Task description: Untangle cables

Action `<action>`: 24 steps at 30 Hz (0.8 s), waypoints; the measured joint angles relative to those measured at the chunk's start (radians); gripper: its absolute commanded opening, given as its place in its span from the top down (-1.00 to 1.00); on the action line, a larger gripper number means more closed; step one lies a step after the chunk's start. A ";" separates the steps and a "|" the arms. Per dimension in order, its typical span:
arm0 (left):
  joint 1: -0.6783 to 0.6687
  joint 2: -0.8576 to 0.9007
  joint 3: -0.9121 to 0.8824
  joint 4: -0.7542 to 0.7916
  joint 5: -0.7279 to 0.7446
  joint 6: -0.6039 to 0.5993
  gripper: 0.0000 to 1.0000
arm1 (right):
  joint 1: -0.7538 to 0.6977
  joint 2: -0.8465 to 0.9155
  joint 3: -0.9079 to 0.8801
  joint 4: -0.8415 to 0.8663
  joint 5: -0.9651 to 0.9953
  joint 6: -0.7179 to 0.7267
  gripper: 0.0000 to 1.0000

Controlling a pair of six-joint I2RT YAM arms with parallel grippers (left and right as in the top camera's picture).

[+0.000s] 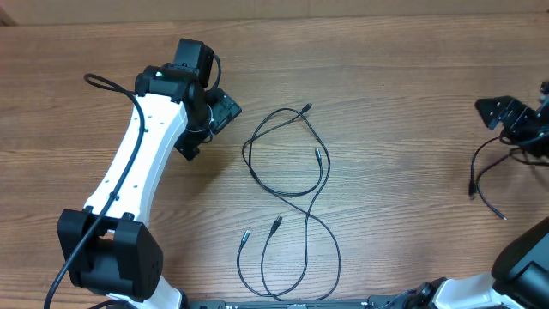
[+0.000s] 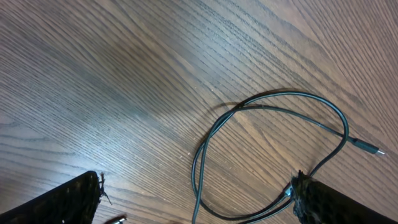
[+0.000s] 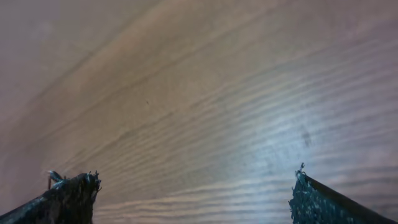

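Note:
Thin black cables (image 1: 296,184) lie in crossed loops at the middle of the table, with small plugs at their ends (image 1: 306,108). My left gripper (image 1: 208,129) hovers just left of the upper loop, open and holding nothing. In the left wrist view the upper loop (image 2: 283,96) and a silver-tipped plug (image 2: 372,150) lie ahead. One strand (image 2: 198,180) runs between the spread fingertips (image 2: 81,196) without touching them. My right gripper (image 1: 508,120) is at the far right, open. Its wrist view shows only bare wood between the fingertips (image 3: 314,199).
The wooden table (image 1: 386,69) fills the view. Another thin black cord (image 1: 482,176) lies loose beside the right arm at the right edge. The left arm's white link (image 1: 137,163) stretches across the left side.

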State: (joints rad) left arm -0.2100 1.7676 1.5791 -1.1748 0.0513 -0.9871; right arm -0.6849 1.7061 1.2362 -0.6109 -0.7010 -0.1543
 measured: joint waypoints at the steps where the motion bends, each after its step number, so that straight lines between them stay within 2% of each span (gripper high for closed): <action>1: 0.000 0.000 0.000 0.000 0.000 0.000 -0.99 | -0.003 0.003 -0.009 -0.001 0.003 0.000 -0.98; 12: -0.018 0.000 0.000 -0.016 0.000 0.005 -0.99 | -0.108 0.005 -0.144 0.003 0.060 0.016 -0.95; 18: -0.018 0.000 0.000 -0.015 -0.006 0.023 -0.99 | -0.200 0.006 -0.200 0.039 0.054 0.045 -0.95; 24: -0.019 0.000 0.000 -0.014 -0.016 0.023 -0.99 | -0.211 0.006 -0.266 0.139 0.053 0.071 -0.96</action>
State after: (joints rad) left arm -0.2295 1.7676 1.5791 -1.1889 0.0353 -0.9642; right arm -0.8963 1.7126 0.9707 -0.4721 -0.6476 -0.0837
